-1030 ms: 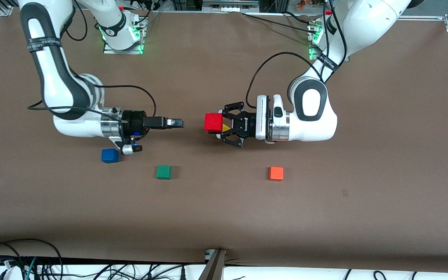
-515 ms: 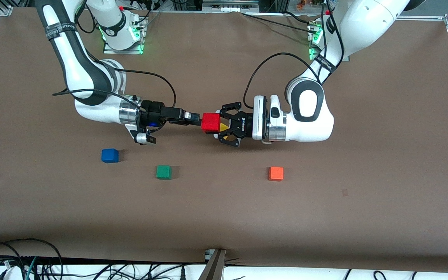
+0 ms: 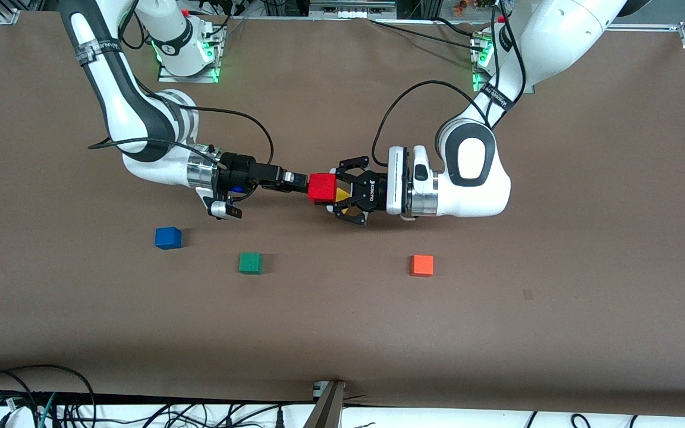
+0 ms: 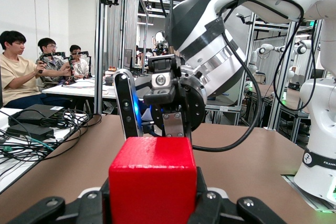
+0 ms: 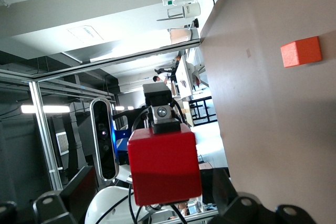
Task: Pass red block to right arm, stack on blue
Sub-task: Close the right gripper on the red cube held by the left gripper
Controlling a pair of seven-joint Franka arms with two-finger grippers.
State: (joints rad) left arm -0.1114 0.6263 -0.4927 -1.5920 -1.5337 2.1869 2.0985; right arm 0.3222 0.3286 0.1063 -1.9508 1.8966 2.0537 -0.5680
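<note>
left hand (image 3: 332,193) pinches the red block (image 3: 323,188) above the counter (image 3: 586,249); right hand (image 3: 302,181), spread, meets the block's end.

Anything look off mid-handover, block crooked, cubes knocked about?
Nothing stands out. The left end effector holds the red block squarely above the table, the right end effector meeting it. The blue cube, green cube and orange cube sit flat, apart.
</note>
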